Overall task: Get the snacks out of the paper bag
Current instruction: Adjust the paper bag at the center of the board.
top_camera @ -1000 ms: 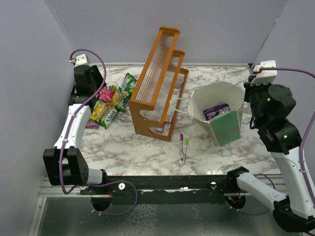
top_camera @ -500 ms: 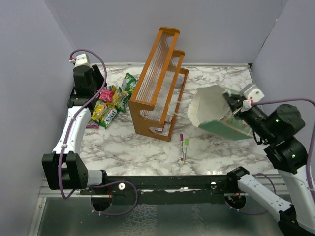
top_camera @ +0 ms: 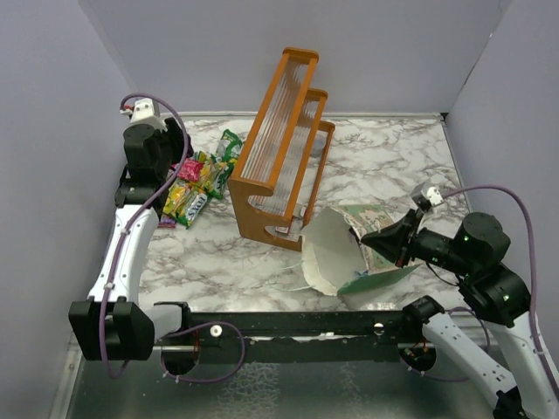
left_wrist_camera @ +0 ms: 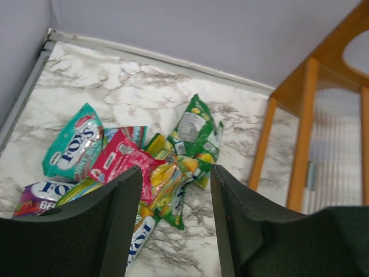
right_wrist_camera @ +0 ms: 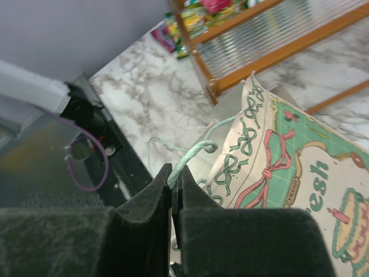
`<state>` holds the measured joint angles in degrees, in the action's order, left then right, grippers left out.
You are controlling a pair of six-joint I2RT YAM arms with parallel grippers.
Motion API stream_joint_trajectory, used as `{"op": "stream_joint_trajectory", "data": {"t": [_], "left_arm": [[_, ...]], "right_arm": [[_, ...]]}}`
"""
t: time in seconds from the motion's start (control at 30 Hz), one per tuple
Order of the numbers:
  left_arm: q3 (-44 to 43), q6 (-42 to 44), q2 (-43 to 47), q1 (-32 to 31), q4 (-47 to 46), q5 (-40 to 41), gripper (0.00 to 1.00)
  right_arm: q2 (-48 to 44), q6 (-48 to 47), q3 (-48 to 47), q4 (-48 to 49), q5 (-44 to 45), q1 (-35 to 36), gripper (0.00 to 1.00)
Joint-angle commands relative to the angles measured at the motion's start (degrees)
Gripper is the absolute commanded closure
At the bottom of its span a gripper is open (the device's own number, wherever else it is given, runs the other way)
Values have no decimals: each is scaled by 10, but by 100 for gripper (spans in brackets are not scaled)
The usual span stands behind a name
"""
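Observation:
The paper bag (top_camera: pixel 330 255) lies tipped on its side near the table's front, its cream mouth facing front left; a small blue item shows inside it. My right gripper (top_camera: pixel 367 238) is shut on the bag's pale mint cord handle (right_wrist_camera: pixel 193 153), pinched between the pads of the right gripper (right_wrist_camera: pixel 173 173). The printed face of the paper bag (right_wrist_camera: pixel 288 167) fills the right part of the right wrist view. Several snacks (top_camera: pixel 194 185) lie in a heap at the far left. My left gripper (top_camera: pixel 162 166) hangs above them, open and holding nothing. In the left wrist view the snacks (left_wrist_camera: pixel 124 161) lie beyond the left gripper (left_wrist_camera: pixel 176 170).
The orange slatted rack (top_camera: pixel 279 148) stands in the middle, between the snack heap and the bag, and its post (left_wrist_camera: pixel 302 133) is close on the left gripper's right. The left wall is just beside the left arm. The black base rail (top_camera: pixel 288 323) runs along the front edge.
The right arm has swung the bag from upright at the back right down to the front middle, tipping it onto its side. The left gripper has risen slightly and stays open.

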<state>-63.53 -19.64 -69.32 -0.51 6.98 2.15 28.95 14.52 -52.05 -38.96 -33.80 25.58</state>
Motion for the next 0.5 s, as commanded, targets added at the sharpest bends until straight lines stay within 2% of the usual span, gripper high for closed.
{"op": "stream_joint_trajectory", "data": {"t": [0.0,0.07,0.23,0.3,0.4,0.47], "left_arm": [[-23,-32,61,-2,11,-100,46],[-41,-49,80,-4,36,-149,46],[-35,-111,125,-24,20,-328,45],[-25,-122,150,-39,11,-366,44],[-22,-119,182,-63,10,-416,44],[-7,-121,209,-84,5,-428,44]], "right_arm": [[17,46,-21,-92,171,4,98],[8,61,-19,-104,196,4,98],[-37,56,-1,-140,143,4,98],[-56,45,4,-168,117,4,98],[-87,39,24,-160,26,4,98],[-87,47,34,-165,18,4,98]]}}
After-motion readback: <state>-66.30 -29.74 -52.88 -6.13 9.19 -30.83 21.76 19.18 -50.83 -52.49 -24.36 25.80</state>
